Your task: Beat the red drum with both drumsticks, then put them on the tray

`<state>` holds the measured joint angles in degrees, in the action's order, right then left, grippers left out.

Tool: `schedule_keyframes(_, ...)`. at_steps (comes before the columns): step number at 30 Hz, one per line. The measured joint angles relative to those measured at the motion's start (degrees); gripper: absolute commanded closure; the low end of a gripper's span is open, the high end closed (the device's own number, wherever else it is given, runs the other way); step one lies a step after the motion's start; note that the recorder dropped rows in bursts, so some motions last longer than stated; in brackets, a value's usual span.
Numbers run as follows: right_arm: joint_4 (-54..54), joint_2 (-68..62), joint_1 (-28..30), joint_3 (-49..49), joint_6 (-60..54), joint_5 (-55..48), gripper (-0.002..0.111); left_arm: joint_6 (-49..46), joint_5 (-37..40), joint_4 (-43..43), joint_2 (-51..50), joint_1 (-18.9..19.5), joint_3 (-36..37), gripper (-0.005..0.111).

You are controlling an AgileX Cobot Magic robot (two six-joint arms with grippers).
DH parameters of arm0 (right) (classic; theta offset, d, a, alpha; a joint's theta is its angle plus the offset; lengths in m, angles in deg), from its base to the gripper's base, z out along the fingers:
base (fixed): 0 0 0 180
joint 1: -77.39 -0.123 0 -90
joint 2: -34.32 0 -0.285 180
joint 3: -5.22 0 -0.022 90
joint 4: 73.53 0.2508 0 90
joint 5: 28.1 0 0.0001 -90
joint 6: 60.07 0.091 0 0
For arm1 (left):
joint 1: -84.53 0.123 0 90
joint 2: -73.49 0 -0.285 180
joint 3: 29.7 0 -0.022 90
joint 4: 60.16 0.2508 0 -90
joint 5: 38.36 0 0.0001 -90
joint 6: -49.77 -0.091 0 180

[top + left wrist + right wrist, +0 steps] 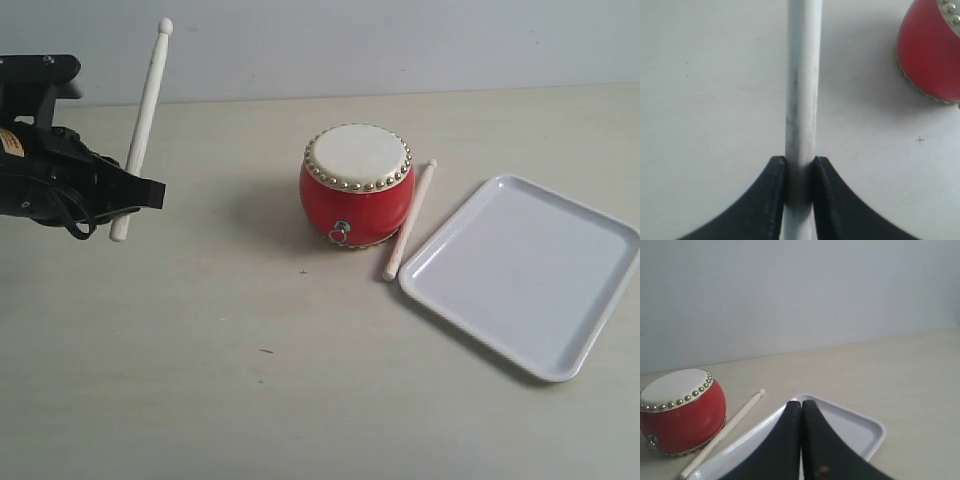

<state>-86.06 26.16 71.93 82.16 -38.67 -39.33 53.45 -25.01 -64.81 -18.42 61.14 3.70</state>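
The red drum (357, 186) stands mid-table, cream skin up; it also shows in both wrist views (932, 55) (680, 412). My left gripper (140, 190) is at the left, shut on one drumstick (143, 125) and holding it tilted up, tip high, well left of the drum. In the left wrist view the fingers pinch that drumstick (802, 100). The second drumstick (410, 220) (725, 432) lies on the table between the drum and the white tray (525, 270) (860, 427). My right gripper (801, 407) is shut and empty above the tray; it is out of the exterior view.
A pale wall (400, 40) runs behind the beige table (250, 380). The tray lies at an angle at the right, empty.
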Motion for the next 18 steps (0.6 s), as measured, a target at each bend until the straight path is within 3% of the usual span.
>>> schedule_keyframes(14,-3.69,0.00,0.00,0.00,-0.23,0.18,0.108,-0.24,-1.35,0.00,0.00,0.00,0.00,0.107)
schedule_keyframes(18,8.31,0.00,0.00,0.00,10.70,15.62,0.108,-0.46,-1.35,0.00,0.00,0.00,0.00,0.107)
